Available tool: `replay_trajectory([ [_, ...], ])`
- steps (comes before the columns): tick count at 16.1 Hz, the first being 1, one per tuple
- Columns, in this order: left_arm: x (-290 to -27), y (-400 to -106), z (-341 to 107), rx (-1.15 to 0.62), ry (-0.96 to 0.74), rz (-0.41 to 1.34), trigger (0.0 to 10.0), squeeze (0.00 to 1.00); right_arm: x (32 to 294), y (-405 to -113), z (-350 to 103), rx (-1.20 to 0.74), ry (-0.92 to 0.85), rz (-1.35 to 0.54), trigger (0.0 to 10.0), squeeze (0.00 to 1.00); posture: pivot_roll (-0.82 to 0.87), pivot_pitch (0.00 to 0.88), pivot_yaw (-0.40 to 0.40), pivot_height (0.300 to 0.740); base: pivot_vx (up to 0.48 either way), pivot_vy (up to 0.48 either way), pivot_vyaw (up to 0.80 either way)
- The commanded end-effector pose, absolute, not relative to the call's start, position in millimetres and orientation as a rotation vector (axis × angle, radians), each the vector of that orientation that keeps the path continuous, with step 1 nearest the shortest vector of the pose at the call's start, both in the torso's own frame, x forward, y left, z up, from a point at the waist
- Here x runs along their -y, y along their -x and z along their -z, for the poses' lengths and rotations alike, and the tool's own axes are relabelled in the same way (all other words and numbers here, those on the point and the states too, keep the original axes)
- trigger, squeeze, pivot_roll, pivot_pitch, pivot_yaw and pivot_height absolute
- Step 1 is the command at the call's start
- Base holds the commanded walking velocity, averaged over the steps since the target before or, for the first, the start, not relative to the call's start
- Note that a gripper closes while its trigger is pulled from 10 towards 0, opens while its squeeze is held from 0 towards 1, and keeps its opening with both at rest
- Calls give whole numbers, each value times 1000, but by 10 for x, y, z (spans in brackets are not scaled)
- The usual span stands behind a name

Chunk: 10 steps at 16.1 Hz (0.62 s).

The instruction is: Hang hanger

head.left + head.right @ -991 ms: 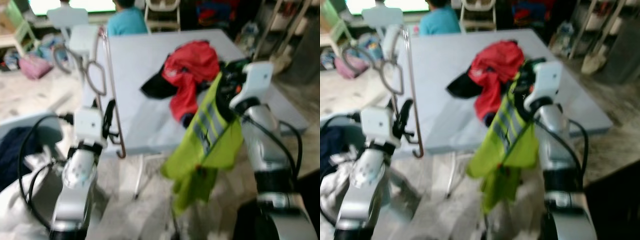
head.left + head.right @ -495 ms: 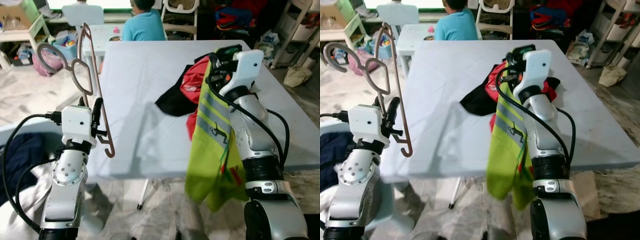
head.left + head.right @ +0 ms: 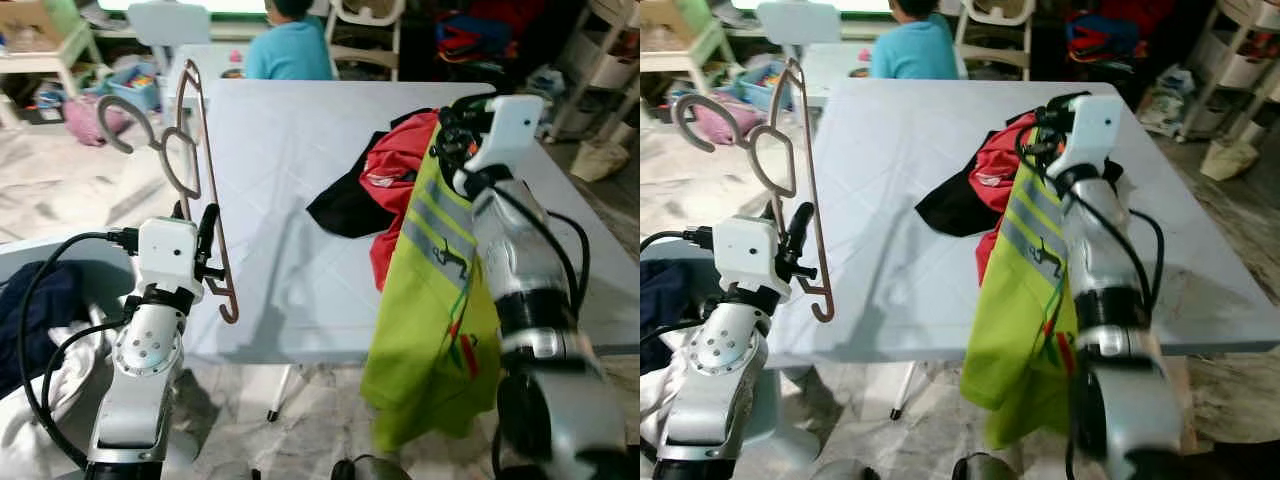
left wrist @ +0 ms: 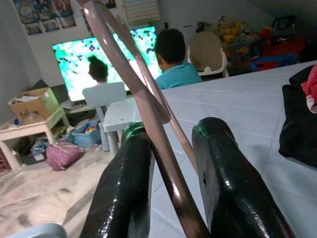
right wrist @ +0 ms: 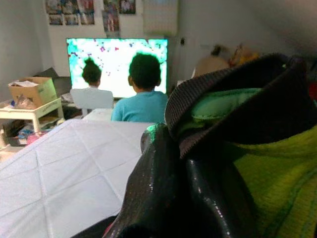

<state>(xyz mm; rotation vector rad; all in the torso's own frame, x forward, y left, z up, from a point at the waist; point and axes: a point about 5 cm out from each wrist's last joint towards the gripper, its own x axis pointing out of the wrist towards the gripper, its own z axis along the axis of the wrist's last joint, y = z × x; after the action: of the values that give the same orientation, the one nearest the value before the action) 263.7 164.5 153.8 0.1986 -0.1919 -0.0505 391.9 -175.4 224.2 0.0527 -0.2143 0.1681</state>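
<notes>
- Household room with a pale marble floor; a large light-grey table point(image 3: 300, 200) stands before the robot, and beyond it a person in a teal shirt point(image 3: 290, 45) sits facing a bright screen.
- Left gripper point(image 3: 205, 245) is raised beside the table's near-left edge, its two black fingers point(image 4: 124, 193) clamped on a bar of the hanger.
- Hanger point(image 3: 200, 170), brownish-pink, stands nearly upright in that grip, hook pointing away toward the room's left side; it carries no garment.
- Right gripper point(image 3: 1055, 135) is held high over the table's near-right part, closed on the dark collar of a lime-green vest point(image 3: 425, 320) with grey reflective stripes; the vest hangs free past the table edge toward the floor.
- A red garment point(image 3: 395, 190) and a black one point(image 3: 345, 205) lie heaped on the table just behind the vest.
- A pile of white and dark-blue laundry point(image 3: 40, 340) lies at the robot's lower left.
- Assessment: both items appear secured, one per gripper, but well apart. Threading the hanger into the vest is not done, and no rail or hook for hanging can be made out. Task judged at an early-to-middle stage.
</notes>
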Motion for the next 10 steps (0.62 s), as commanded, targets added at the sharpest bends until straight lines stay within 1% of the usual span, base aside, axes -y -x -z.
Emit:
replay_trajectory([
  [1, -1622, -2636, -1592, 211, -208, 49, 10000, 0, 1792, -3976, -2442, 271, -80, -167, 10000, 0, 59, 47, -33, 740, 0, 0, 0],
  [3, -1624, -2663, -1596, 208, -212, 42, 10000, 0, 1686, -4127, -2672, 268, -185, -188, 10000, 0, 71, 43, -44, 740, 0, 0, 0],
  [5, -1647, -2678, -1643, 227, -224, 8, 10000, 0, 1413, -4218, -3215, 353, -283, -266, 10000, 0, 102, 34, -57, 740, 0, 0, 0],
  [6, -1623, -2673, -1653, 229, -219, 11, 10000, 0, 1350, -4210, -3483, 411, -331, -287, 10000, 0, 115, 32, -61, 740, 0, 0, 0],
  [7, -1605, -2669, -1657, 230, -215, 14, 10000, 0, 1332, -4203, -3596, 434, -358, -293, 10000, 0, 115, 32, -61, 740, 0, 0, 0],
  [8, -1536, -2647, -1655, 231, -207, 24, 10000, 0, 1268, -4146, -3966, 515, -420, -329, 10000, 0, 122, 32, -65, 740, 0, 0, 0],
  [10, -1495, -2634, -1649, 234, -203, 28, 10000, 0, 1209, -4046, -4322, 610, -451, -395, 10000, 0, 125, 31, -71, 740, 0, 0, 0],
])
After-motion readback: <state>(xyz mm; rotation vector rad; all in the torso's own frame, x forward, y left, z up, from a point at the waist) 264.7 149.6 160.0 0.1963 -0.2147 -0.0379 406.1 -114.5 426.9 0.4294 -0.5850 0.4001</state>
